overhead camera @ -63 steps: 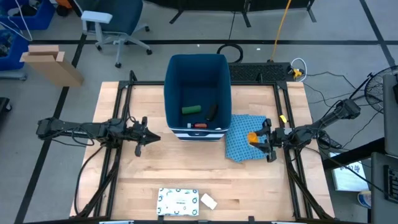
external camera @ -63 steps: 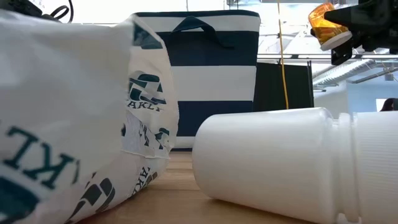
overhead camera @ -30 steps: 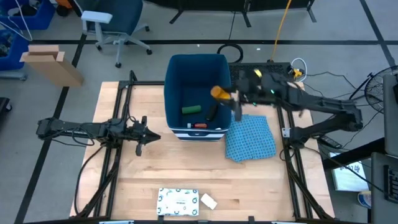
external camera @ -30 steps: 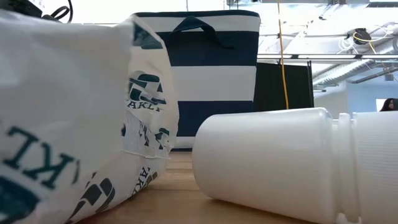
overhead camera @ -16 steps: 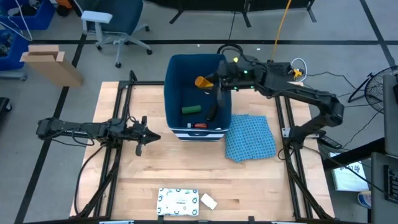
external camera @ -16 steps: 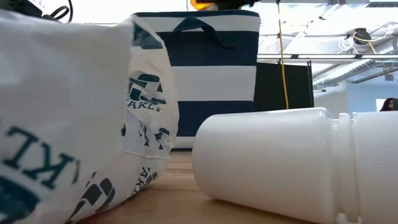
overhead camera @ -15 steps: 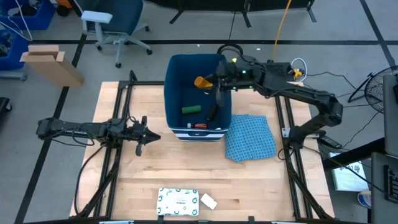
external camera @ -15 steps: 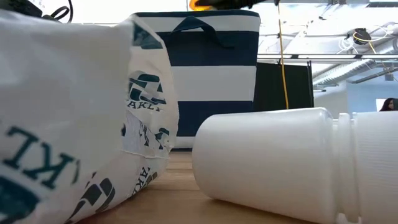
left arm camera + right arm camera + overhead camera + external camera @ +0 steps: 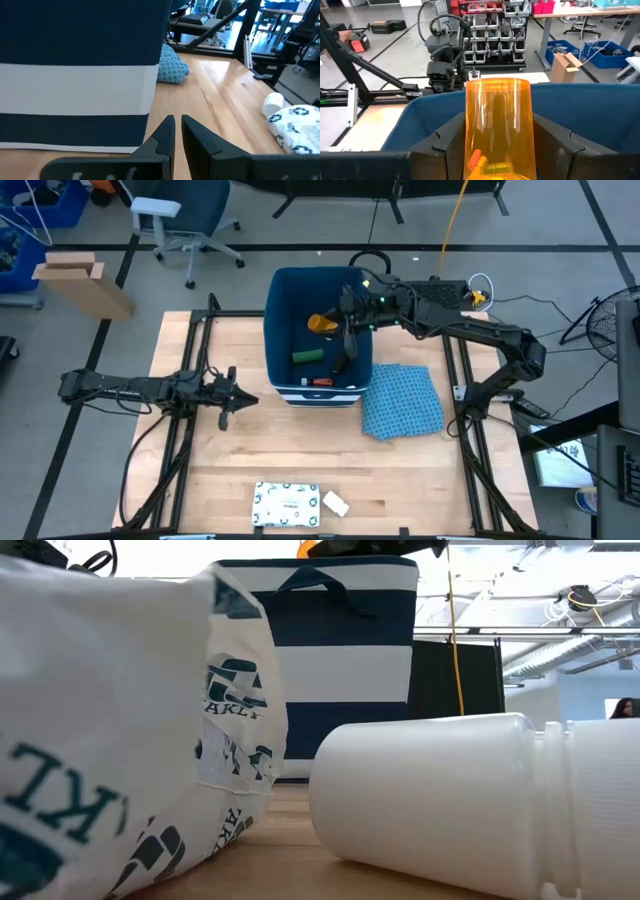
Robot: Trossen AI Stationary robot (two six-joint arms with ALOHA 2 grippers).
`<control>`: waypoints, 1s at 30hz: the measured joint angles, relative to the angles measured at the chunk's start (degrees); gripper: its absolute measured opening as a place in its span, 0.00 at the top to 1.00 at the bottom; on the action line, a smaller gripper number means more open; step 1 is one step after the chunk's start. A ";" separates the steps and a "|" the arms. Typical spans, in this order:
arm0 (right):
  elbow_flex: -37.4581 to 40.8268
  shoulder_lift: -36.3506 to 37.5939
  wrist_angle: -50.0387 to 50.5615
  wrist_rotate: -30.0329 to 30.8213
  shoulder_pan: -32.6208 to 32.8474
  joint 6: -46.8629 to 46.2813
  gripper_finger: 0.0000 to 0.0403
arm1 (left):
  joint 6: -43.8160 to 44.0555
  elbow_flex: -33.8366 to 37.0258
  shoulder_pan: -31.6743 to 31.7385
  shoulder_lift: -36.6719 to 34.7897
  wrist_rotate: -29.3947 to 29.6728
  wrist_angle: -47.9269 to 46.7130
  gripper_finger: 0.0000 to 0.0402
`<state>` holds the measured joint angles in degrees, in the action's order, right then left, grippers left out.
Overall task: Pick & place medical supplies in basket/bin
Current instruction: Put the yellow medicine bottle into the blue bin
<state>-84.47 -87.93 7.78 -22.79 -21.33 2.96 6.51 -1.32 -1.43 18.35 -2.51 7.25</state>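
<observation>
Above frame centre, the right gripper [image 9: 335,323] clamps the orange pill bottle [image 9: 322,323] over the basket [image 9: 283,290]. It looks light, rigid and slick, best gripped across its barrel. The left gripper [image 9: 228,397], at frame left, is closed and empty.

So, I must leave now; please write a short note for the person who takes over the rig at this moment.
Right gripper: shut on the orange pill bottle, held over the open blue bin, not released.
Left gripper: shut, empty, waiting left of the bin.
Done: green tube and red-white tube are in the bin.
Left: drop the bottle; then the white packet and small white piece at the table's near edge.
</observation>
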 joint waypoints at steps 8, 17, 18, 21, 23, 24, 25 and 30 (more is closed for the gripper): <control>0.00 0.01 0.26 0.04 2.07 1.08 0.55 | -0.10 0.00 0.02 0.01 2.63 0.02 0.91; -0.50 -0.04 -0.19 1.31 1.82 -1.00 0.55 | 4.79 0.00 0.02 0.02 2.60 -0.12 0.91; -0.89 -0.06 0.19 1.64 1.39 -0.98 0.55 | 4.80 0.00 0.00 0.02 2.57 -0.13 0.91; -1.29 0.07 0.88 1.89 0.28 0.32 0.55 | 3.59 0.00 0.02 0.02 2.59 -0.13 0.91; -1.29 0.02 2.24 1.80 -0.33 0.98 0.55 | 2.37 0.00 0.01 0.01 2.59 -0.16 0.91; -1.29 -0.02 3.19 1.73 -0.62 1.10 0.55 | 1.89 0.00 0.02 0.00 2.59 -0.16 0.91; -1.29 -0.06 4.39 1.69 -0.82 1.65 0.55 | 1.39 0.00 0.00 0.00 2.59 -0.19 0.91; -0.11 -0.66 7.75 4.06 -1.15 6.76 0.55 | -0.70 0.00 0.01 0.00 2.61 -0.22 0.91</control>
<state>-84.57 -88.59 15.54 -18.72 -22.48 9.72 5.81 -1.32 -1.42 18.35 0.10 7.03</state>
